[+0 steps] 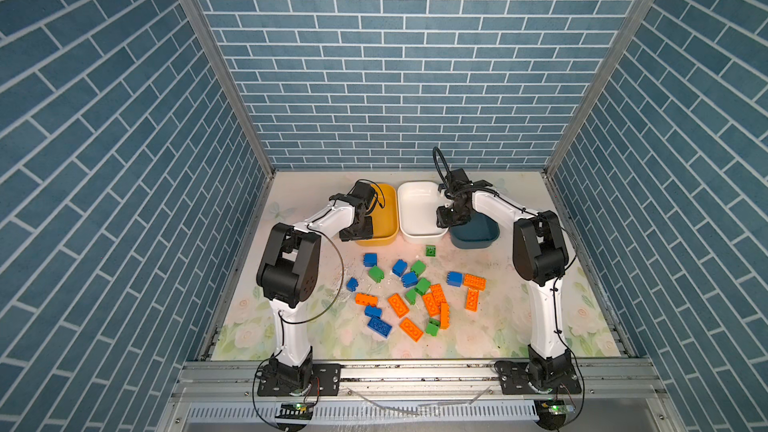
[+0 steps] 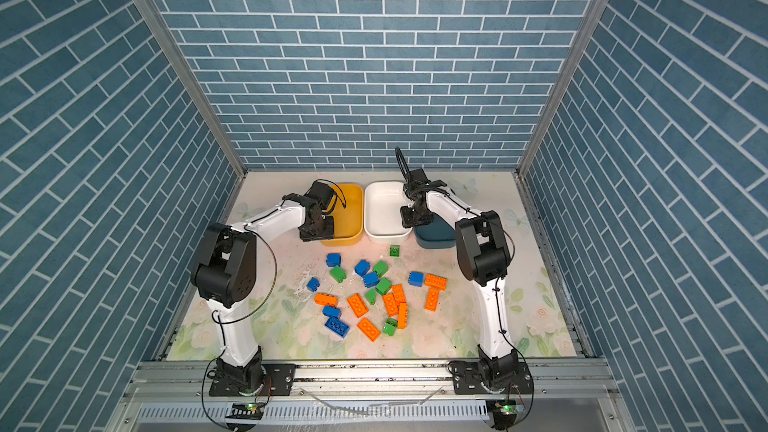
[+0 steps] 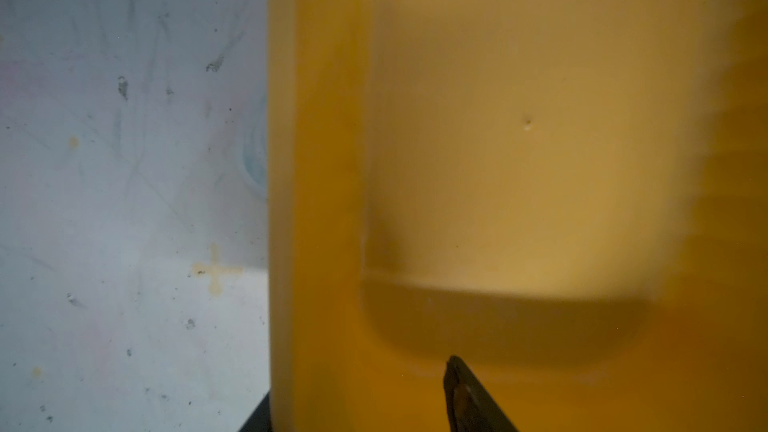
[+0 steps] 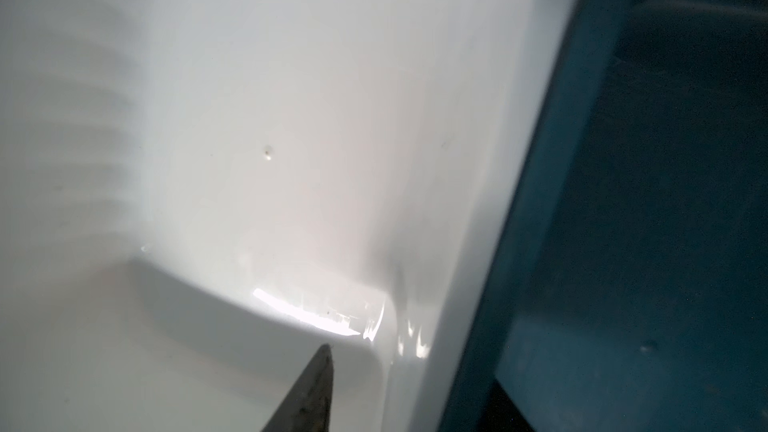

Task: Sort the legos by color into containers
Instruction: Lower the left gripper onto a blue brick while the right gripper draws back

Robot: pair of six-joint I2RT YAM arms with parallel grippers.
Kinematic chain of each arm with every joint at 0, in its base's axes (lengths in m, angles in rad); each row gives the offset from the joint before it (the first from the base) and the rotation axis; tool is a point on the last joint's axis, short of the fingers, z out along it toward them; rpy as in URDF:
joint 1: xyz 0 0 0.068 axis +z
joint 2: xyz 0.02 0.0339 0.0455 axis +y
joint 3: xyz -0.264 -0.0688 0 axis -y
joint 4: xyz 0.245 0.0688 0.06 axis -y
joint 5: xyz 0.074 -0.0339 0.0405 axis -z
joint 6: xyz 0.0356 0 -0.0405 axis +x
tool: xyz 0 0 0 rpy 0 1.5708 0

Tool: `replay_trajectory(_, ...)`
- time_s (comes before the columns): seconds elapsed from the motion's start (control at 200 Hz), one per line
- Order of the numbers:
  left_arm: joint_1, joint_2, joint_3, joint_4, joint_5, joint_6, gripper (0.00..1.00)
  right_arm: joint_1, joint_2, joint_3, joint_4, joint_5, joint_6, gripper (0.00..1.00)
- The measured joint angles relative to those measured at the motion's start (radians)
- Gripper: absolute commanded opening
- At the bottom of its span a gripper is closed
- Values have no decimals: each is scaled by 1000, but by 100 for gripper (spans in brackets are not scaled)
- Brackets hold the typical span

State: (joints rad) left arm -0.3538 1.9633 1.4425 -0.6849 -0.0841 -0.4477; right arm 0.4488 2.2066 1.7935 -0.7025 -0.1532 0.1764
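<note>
Blue, green and orange legos lie scattered across the middle of the counter. One green brick sits apart, just short of the tubs. Beyond it the yellow tub, white tub and dark teal tub stand side by side. The left end effector straddles the yellow tub's left wall with its fingers parted. The right end effector is at the white tub's right wall. I cannot tell whether either one pinches its wall.
</note>
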Motion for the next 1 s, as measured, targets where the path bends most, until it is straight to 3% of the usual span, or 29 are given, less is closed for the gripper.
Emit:
replay_trajectory(0.17, 0, 6, 19, -12, -16, 19, 59, 0, 9, 36, 15, 1, 35, 55)
replay_trajectory(0.525, 0, -21, 40, -36, -59, 57, 92, 2, -47, 17, 64, 67, 93, 83)
replay_trajectory(0.565, 0, -40, 37, -37, -61, 62, 95, 2, -87, -16, 80, 77, 103, 87)
replay_trajectory(0.605, 0, -63, 30, -36, -61, 62, 99, 2, -126, -51, 97, 80, 109, 99)
replay_trajectory(1.0, -36, -341, -204, -11, -53, -17, 99, 3, -616, -639, 420, 138, 227, 99)
